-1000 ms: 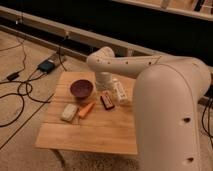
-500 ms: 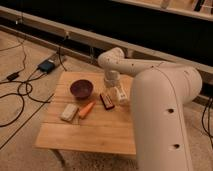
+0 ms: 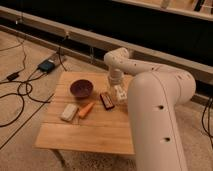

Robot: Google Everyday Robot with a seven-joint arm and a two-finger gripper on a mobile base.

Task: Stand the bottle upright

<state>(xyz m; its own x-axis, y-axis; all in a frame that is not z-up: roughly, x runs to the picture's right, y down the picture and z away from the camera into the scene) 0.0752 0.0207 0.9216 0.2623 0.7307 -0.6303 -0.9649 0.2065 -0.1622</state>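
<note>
**Pincer low over the bottle at the right of the tabletop**

The robot's thick white arm (image 3: 155, 110) fills the lower right of the frame, rises to a bend near the upper middle and turns down toward the wooden tabletop (image 3: 95, 132). Its pincer (image 3: 117, 85) hangs at the tabletop's right-centre, just above a small whitish shape that appears to be the bottle (image 3: 120, 94). The pincer is partly open; whether it touches the bottle cannot be told. The bottle's pose, upright or lying, is also unclear.

Just left of the bottle lies a flat dark red packet (image 3: 106, 100). Further left, toward the tabletop's far edge, sits a dark purple bowl (image 3: 81, 88). Below the bowl an orange carrot-like piece (image 3: 86, 109) lies beside a pale rectangular block (image 3: 69, 112). On the floor at the upper left, black cables (image 3: 20, 95) run to a small dark box (image 3: 47, 65).
</note>
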